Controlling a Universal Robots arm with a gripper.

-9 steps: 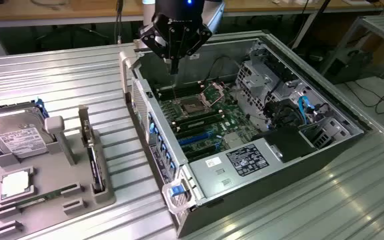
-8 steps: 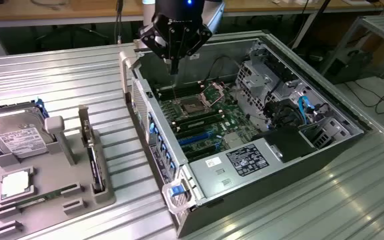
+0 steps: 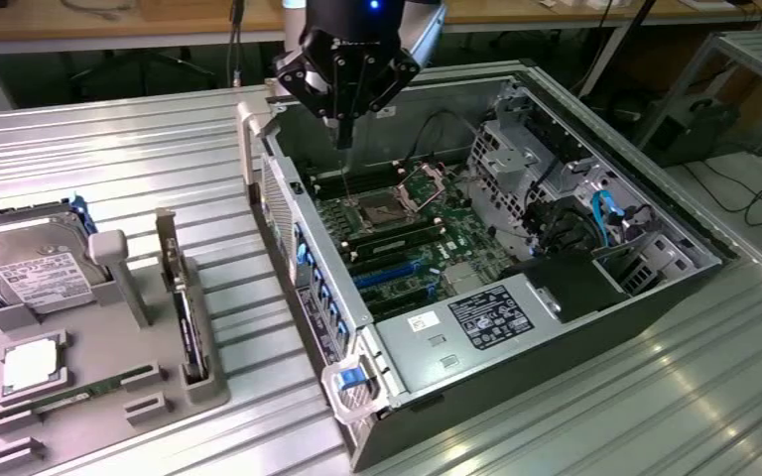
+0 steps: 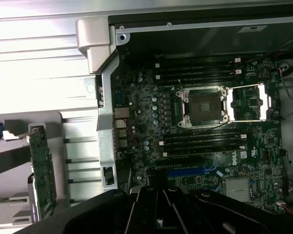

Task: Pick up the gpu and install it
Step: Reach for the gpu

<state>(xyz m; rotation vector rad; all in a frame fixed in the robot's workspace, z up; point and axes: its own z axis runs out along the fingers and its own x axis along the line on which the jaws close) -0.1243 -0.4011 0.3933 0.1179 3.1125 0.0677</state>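
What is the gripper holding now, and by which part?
Nothing. The gripper is shut and empty above the open computer case; the graphics card stands in the grey holder.

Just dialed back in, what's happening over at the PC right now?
The arm's tool hangs shut and empty over the open computer case, above the motherboard near its CPU socket. The gpu has not been picked up. It stands on edge in the gray holder tray at the exterior view's left, beside the hard drive.

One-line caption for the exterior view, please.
Shut pincer hovers over the open computer case; gpu stands in the gray holder, exterior view's left.
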